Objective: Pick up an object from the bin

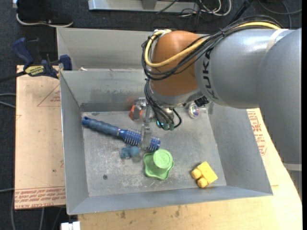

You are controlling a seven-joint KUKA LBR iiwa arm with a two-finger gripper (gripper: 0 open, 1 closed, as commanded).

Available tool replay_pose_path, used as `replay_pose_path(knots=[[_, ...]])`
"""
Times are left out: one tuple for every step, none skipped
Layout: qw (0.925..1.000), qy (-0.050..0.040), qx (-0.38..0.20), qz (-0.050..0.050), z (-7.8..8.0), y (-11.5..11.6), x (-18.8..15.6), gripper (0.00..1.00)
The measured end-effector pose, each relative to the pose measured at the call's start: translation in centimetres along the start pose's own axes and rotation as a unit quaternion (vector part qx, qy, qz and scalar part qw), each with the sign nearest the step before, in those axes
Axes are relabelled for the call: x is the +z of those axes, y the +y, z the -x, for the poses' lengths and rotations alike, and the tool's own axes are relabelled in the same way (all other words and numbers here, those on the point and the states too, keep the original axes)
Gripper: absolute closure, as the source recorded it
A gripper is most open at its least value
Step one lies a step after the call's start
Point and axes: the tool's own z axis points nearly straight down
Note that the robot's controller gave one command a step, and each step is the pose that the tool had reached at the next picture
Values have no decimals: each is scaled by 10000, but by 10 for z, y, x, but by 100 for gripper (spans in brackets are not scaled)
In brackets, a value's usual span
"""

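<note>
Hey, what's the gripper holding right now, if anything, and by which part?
Cannot tell. The gripper sits at the bristle end of the blue brush, but no grip on it is visible.

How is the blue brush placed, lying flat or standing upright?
Lying flat: the blue brush rests full length on the bin floor, handle toward the left.

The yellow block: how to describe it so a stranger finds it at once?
In the grey bin, look at the floor's lower right corner. The yellow block lies alone, right of the green round piece. No other loose thing is yellow.
</note>
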Motion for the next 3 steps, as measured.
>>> replay_pose_path(knots=[[9980, -22, 625, 3, -12, 3, 82, 0], [9980, -30, 631, 5, -12, 3, 80, 100], [9982, -71, 603, 17, -41, 7, -70, 100]])
